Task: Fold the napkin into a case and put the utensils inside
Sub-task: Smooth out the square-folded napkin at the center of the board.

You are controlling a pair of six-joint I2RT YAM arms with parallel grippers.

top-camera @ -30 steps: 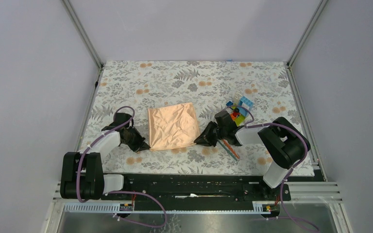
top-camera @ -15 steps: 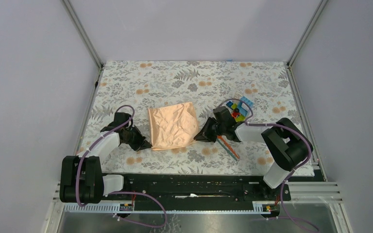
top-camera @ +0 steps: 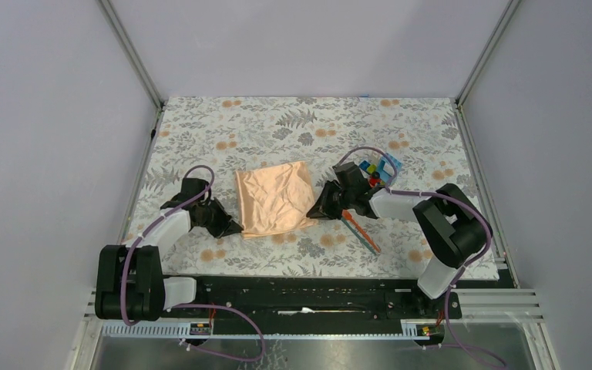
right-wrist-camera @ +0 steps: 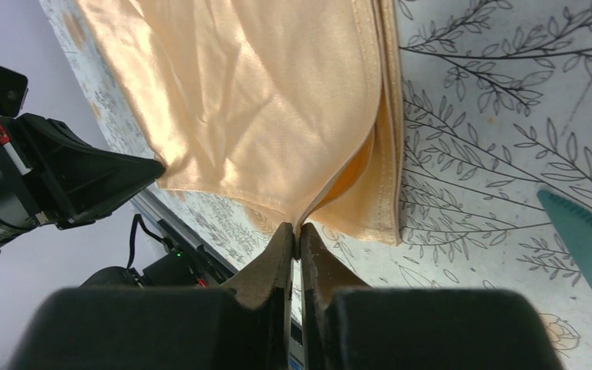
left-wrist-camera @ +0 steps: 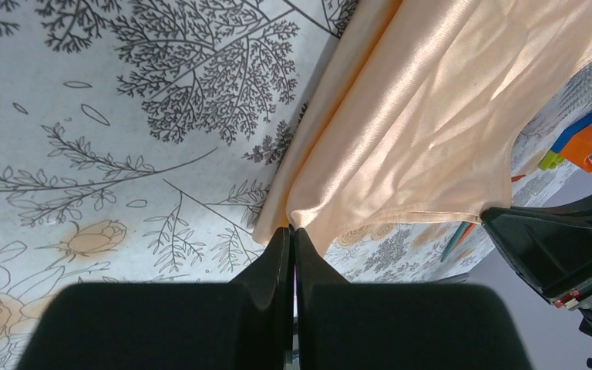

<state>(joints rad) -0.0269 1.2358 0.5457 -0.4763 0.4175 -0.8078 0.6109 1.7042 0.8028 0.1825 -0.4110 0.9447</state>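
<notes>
My left tool [left-wrist-camera: 293, 231] is pressed together on the napkin [top-camera: 275, 199] at its near-left corner. My right tool [right-wrist-camera: 298, 230] pinches the top layer at the near-right corner. The napkin spreads farward between them. The utensils [top-camera: 362, 233] lie right, nearest my right arm.

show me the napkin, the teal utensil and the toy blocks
napkin [top-camera: 275, 198], top view, middle of the cloth
teal utensil [right-wrist-camera: 590, 243], right wrist view, middle of its visible part
toy blocks [top-camera: 389, 163], top view, the light blue block

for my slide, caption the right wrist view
Right hand shut on the top layer of the folded peach napkin.
</notes>
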